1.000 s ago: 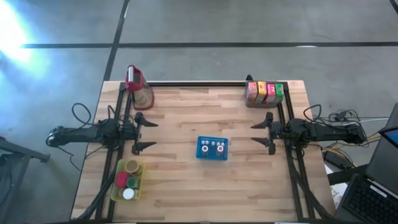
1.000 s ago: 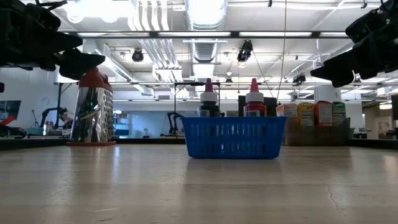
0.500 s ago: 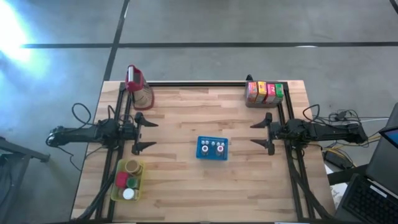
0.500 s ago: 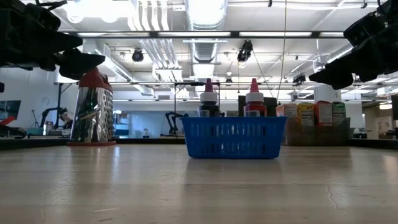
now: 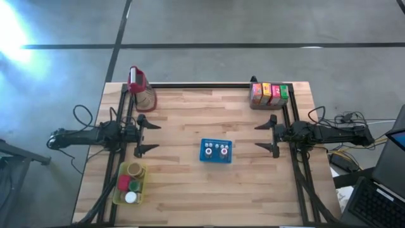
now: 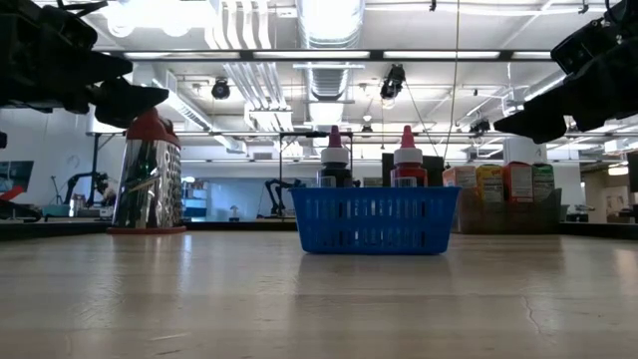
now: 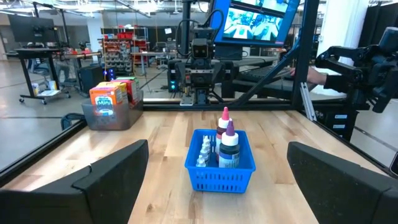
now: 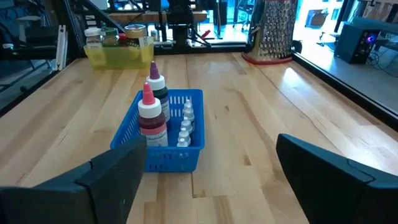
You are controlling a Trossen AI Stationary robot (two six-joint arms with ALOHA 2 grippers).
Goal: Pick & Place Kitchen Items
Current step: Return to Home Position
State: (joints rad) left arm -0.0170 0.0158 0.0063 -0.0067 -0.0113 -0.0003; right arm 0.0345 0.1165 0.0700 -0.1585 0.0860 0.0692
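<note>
Fingers on both arms are spread wide with nothing between them. The left gripper (image 5: 157, 137) hangs over the left side of the worktop (image 5: 190, 111) and the right gripper (image 5: 257, 137) over the right side, each pointing inward at the blue basket (image 5: 216, 141) between them. The low view shows both raised above the wood, touching nothing.

Judging from how things lie, the sorting looks finished. Two larger bottles (image 6: 335, 165) with coloured tips stand upright in the blue basket, with a row of tiny bottles (image 7: 204, 151) beside them. The basket sits around the middle of the worktop, a little toward the near edge. Tins and lids (image 5: 130, 183) fill the yellow bin (image 5: 116, 190) at the near left corner. Cartons (image 5: 269, 93) stand in a row in a grey box (image 7: 115, 118) at the far right corner. A metal grater (image 5: 142, 95) with a red top stands at the far left corner, and I take it as no part of the job. No loose item shows on the bare wood, so what is left seems to be only parking the arms.

Room for that is generous — wide bare wood lies between each gripper and the basket, and the bin, box and grater sit out at the corners, apart from the fingers. The grater is the nearest thing to the left gripper, and the cartons are nearest to the right one. Drawing straight back toward the side edges should pass clear of both.
</note>
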